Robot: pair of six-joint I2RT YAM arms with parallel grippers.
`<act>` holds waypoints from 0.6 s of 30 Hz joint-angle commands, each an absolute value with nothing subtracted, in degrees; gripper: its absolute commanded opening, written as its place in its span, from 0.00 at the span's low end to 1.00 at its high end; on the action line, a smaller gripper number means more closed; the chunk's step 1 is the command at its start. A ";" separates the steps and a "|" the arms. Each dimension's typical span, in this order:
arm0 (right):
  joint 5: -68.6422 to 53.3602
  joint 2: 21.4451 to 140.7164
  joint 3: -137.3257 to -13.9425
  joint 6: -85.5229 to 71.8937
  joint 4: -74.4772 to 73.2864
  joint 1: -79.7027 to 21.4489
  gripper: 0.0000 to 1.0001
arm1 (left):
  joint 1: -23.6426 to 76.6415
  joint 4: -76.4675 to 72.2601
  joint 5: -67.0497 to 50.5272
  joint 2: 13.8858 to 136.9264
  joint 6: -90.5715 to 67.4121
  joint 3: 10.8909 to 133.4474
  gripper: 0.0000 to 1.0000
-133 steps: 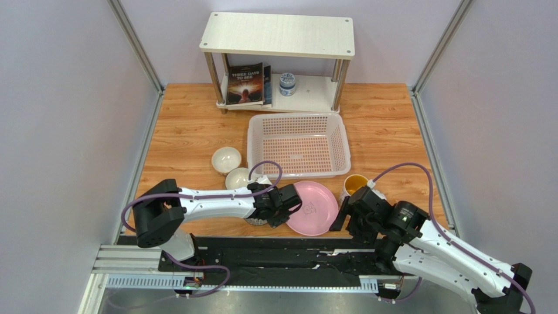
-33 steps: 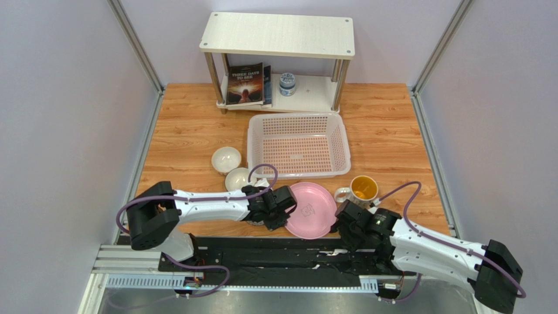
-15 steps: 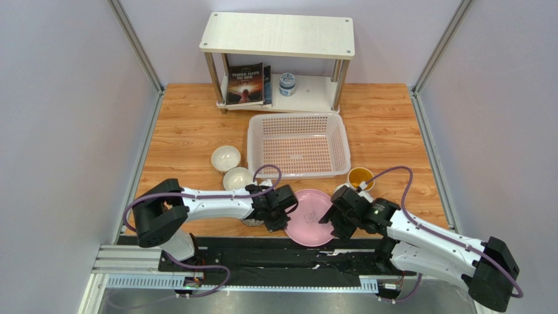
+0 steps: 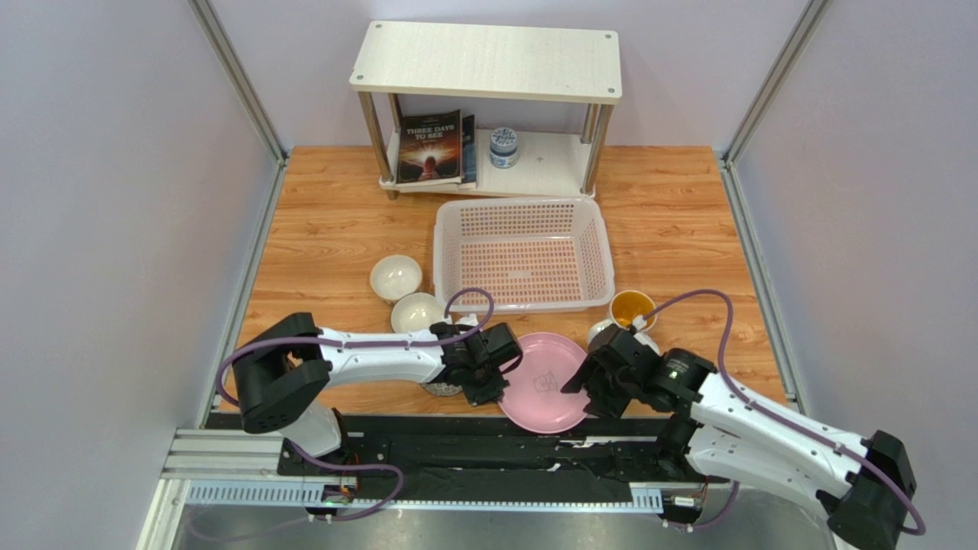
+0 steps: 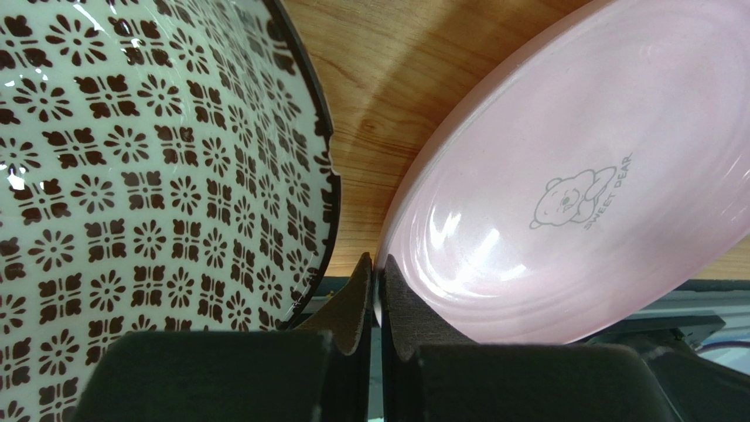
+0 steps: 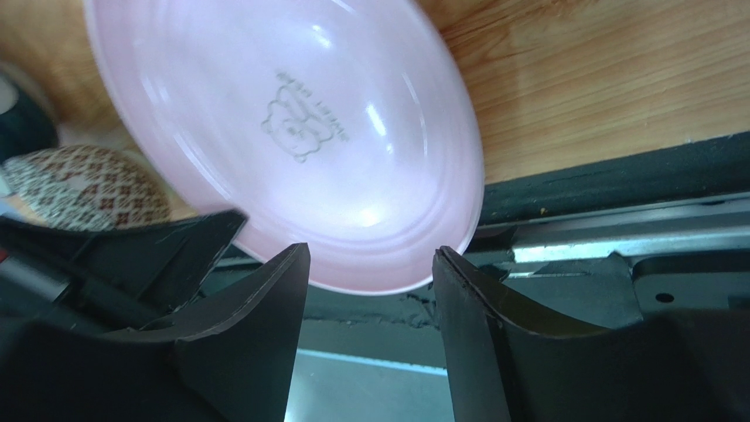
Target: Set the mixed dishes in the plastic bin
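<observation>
- Where is the pink plate (image 4: pixel 540 387)?
- Low in the centre of the top view, on the wooden table (image 4: pixel 689 229). Its near edge reaches out over the black rail (image 4: pixel 459 441).
- And the left gripper (image 5: pixel 377 274)?
- Its jaws are pinched tight on the plate's left rim. That rim sits clear of the wood, with a shadow beneath it. The dark-patterned bowl (image 5: pixel 132 176) is just beside it, at the left of the wrist view.
- The right gripper (image 6: pixel 370 264)?
- Its jaws are part open at the plate's right side. The rim shows between the 2 fingers, but I cannot tell if they touch it.
- The other dishes?
- All are on the table outside the plastic bin (image 4: pixel 440 258), which stands in the centre, above the plate. The white mug (image 4: pixel 631 309) is by the bin's lower right corner. An upper white bowl (image 4: pixel 395 277) and a lower white bowl (image 4: pixel 417 312) lie to the bin's left.
</observation>
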State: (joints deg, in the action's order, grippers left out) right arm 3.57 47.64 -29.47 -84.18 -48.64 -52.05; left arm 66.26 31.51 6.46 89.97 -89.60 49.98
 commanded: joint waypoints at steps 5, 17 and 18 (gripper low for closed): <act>3.69 41.04 -28.39 -84.02 -54.58 -51.77 0.59 | 65.92 32.26 6.50 90.35 -88.51 51.76 0.00; 3.60 43.33 -23.30 -84.46 -47.30 -51.85 0.59 | 65.83 31.55 6.42 88.42 -86.93 51.50 0.00; 3.78 43.68 -23.03 -84.64 -46.33 -51.77 0.58 | 65.83 31.29 6.33 88.42 -86.75 51.50 0.00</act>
